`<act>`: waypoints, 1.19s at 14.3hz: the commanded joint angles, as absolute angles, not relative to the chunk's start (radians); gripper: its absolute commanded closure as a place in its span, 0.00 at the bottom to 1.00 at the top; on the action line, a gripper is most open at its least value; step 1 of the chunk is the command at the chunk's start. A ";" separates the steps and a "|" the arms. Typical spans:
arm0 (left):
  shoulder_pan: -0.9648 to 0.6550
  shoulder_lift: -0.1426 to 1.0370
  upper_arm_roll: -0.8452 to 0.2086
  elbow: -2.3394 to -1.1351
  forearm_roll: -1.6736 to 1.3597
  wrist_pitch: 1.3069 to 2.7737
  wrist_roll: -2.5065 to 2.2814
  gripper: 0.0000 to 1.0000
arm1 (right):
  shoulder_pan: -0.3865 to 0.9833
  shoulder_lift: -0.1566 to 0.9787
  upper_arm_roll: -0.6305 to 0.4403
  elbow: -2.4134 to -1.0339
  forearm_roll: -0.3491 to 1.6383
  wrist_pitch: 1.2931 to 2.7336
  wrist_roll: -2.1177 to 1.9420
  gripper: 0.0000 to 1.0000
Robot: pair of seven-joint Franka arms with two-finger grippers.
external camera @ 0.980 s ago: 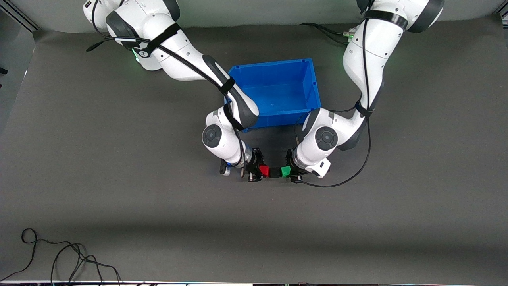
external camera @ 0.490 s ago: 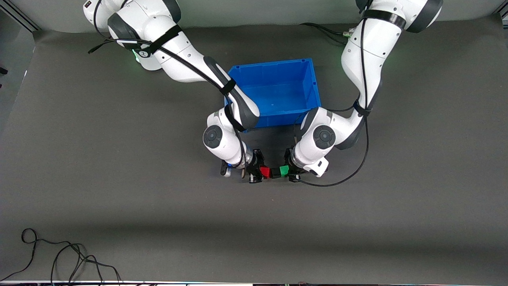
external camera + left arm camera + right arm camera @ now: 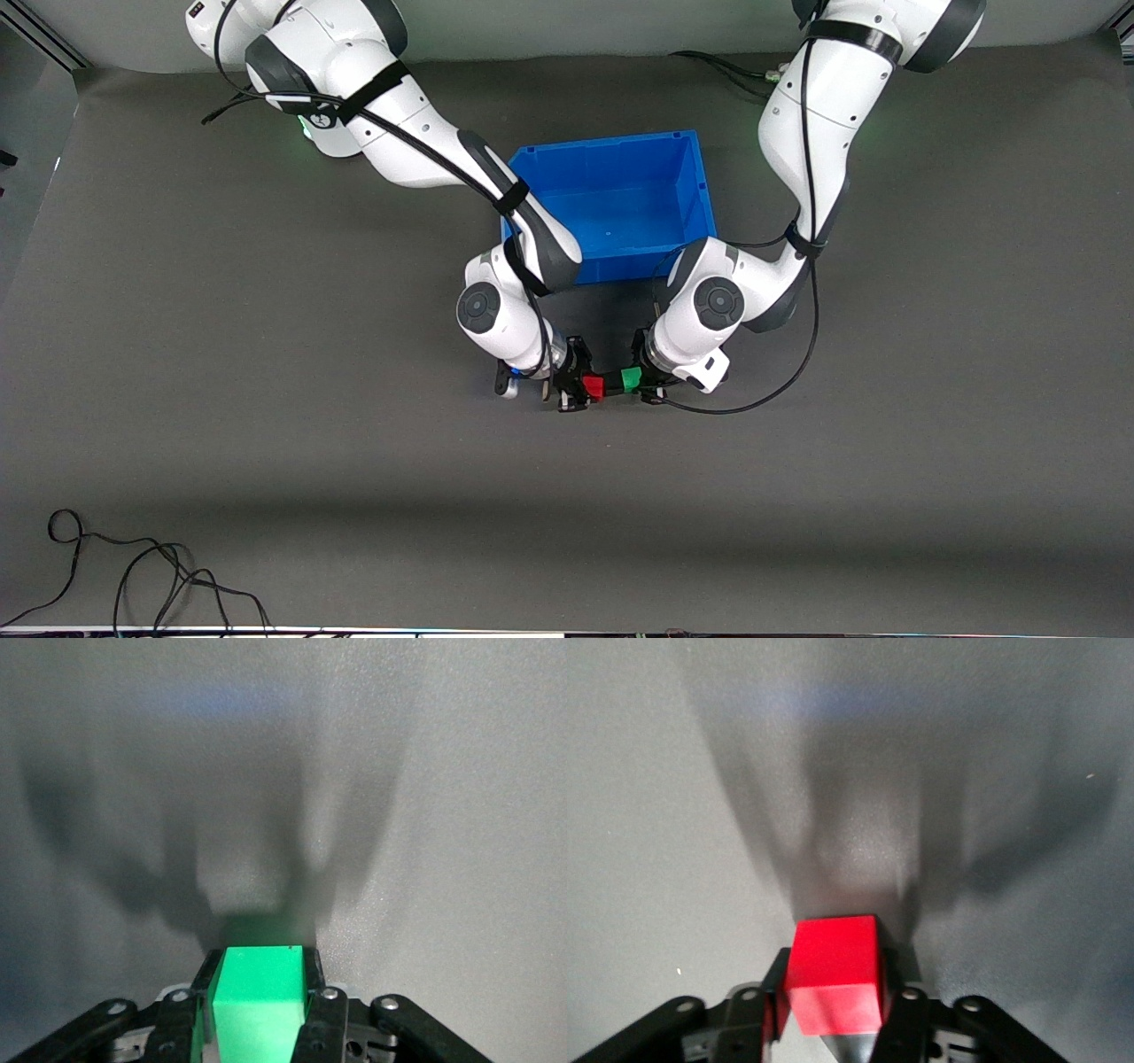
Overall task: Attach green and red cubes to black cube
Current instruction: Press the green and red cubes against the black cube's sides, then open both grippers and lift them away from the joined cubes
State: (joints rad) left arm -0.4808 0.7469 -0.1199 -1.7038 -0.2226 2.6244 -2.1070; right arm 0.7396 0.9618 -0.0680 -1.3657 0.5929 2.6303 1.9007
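Broadly, the grey table (image 3: 266, 425) fills the front view, with a blue bin (image 3: 611, 206) standing open near its middle, closer to the robots' bases than the grippers are. A loose black cable (image 3: 133, 567) lies coiled at the table's edge nearest the front camera, toward the right arm's end.

Both arms reach in over the table and bend down just in front of the bin's nearer wall, their wrists turned toward each other.

The right gripper (image 3: 578, 387) is clamped on the red cube (image 3: 593, 385); in the right wrist view the red cube (image 3: 834, 974) sits squarely between the two black fingers (image 3: 897, 1010), one against each side face.

The left gripper (image 3: 645, 383) is clamped on the green cube (image 3: 630, 379); in the left wrist view the green cube (image 3: 259, 1005) is likewise pinched between its fingers (image 3: 312, 1010).

The two coloured cubes sit in a line, red toward the right arm's end, green toward the left arm's end. Between them is a small dark block, the black cube (image 3: 611, 385), touching or very nearly touching each; whether the three rest on the table or are held just above it I cannot tell.
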 commanded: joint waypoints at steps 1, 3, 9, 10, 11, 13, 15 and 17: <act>-0.502 0.756 -0.106 -1.700 -0.222 2.637 -2.123 1.00 | 0.750 0.976 -0.077 -1.324 0.555 2.640 1.911 0.00; -0.503 0.756 -0.106 -1.698 -0.221 2.637 -2.122 1.00 | 0.743 0.959 -0.078 -1.324 0.543 2.628 1.910 0.00; -0.489 0.741 -0.101 -1.680 -0.209 2.614 -2.099 0.00 | 0.732 0.810 -0.184 -1.330 0.488 2.309 1.898 0.00; -0.486 0.721 -0.098 -1.677 -0.206 2.600 -2.088 0.00 | 0.732 0.780 -0.201 -1.328 0.438 2.234 1.894 0.00; -0.489 0.698 -0.097 -1.680 -0.192 2.580 -2.083 0.00 | 0.732 0.746 -0.218 -1.330 0.393 2.173 1.881 0.00; -0.491 0.638 -0.083 -1.681 -0.111 2.521 -2.083 0.00 | 0.732 0.684 -0.256 -1.330 0.361 2.065 1.809 0.00; -0.483 0.569 -0.080 -1.687 -0.005 2.397 -2.076 0.00 | 0.732 0.629 -0.319 -1.338 0.360 1.938 1.651 0.00; -0.436 0.514 -0.072 -1.690 0.066 2.326 -2.057 0.00 | 0.735 0.576 -0.382 -1.364 0.359 1.847 1.483 0.00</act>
State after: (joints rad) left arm -0.4737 0.5905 -0.0836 -1.6604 0.0063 2.3949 -2.0882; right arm 0.7264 0.6433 -0.3326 -1.3103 0.3784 1.9146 1.6254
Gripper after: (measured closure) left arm 0.000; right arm 0.000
